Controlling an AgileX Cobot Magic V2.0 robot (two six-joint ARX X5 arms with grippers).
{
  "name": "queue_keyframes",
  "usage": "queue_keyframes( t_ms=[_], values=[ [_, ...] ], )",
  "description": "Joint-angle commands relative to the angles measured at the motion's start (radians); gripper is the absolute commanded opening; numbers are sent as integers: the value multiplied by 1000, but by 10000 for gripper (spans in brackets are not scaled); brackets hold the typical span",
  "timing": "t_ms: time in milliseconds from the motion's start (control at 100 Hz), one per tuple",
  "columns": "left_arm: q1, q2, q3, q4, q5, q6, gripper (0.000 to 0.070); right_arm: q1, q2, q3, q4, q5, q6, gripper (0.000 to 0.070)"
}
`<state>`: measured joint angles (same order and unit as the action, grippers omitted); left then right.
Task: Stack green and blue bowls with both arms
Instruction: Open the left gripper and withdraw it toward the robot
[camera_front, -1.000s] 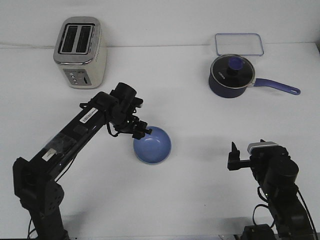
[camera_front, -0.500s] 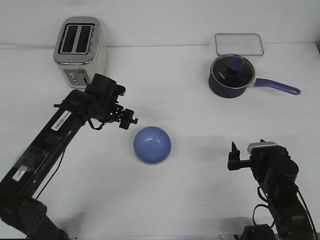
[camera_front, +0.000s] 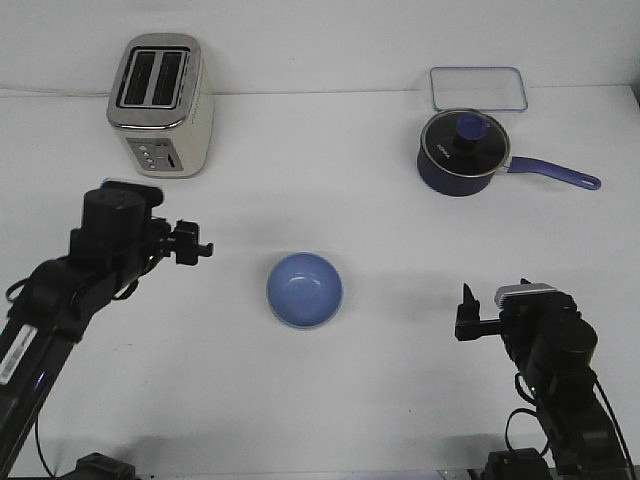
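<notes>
The blue bowl (camera_front: 304, 289) sits upright on the white table (camera_front: 330, 390) near the middle. A thin pale edge shows under its near rim; the green bowl does not show as a separate thing. My left gripper (camera_front: 194, 247) is open and empty, well to the left of the bowl and clear of it. My right gripper (camera_front: 467, 312) is at the near right, far from the bowl, with nothing in it. Its jaws are wide open.
A cream and silver toaster (camera_front: 160, 105) stands at the back left. A dark blue lidded saucepan (camera_front: 462, 152) with a long handle (camera_front: 555, 173) stands at the back right, with a clear rectangular lid (camera_front: 478, 88) behind it.
My left gripper has let go of the blue bowl's rim and drawn back to the left. The bowl stays in place. The right arm has not moved.
</notes>
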<state>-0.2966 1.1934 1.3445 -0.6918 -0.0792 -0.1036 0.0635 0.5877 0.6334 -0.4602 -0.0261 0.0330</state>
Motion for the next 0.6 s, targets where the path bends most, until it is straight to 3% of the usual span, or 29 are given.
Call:
queue_keyframes(
  t_ms=[0, 390, 590],
  values=[
    [23, -59, -71, 24, -8, -39, 433, 0, 2, 11, 11, 1, -4, 654],
    [77, -511, -565, 218, -7, -80, 432, 0, 2, 11, 11, 0, -4, 654],
    [77, -628, -629, 245, -7, -89, 431, 0, 2, 11, 11, 0, -4, 654]
  ],
)
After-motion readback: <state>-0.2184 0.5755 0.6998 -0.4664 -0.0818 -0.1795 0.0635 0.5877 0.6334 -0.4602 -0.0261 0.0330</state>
